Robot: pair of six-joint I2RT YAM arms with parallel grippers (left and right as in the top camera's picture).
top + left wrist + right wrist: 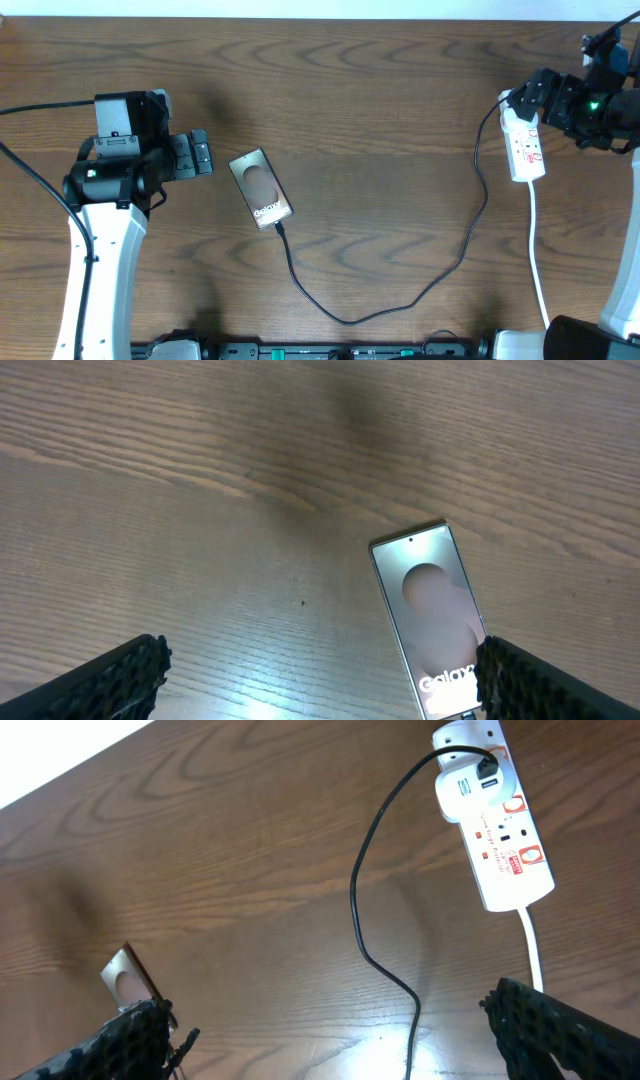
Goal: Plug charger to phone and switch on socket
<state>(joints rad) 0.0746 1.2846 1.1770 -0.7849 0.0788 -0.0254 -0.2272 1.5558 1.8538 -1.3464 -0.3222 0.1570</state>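
Overhead, your left hand and right hand both gape empty; push the socket off-centre and it may skid, tugging the charger from the phone.

Phone face: white "Galax…", likely Galaxy; socket red print unreadable.

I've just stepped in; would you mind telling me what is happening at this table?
The black charger cable runs from the white socket strip to the phone and looks plugged into its lower end. The left end effector sits open beside the phone, and the right end effector is open near the socket strip. Neither holds anything.
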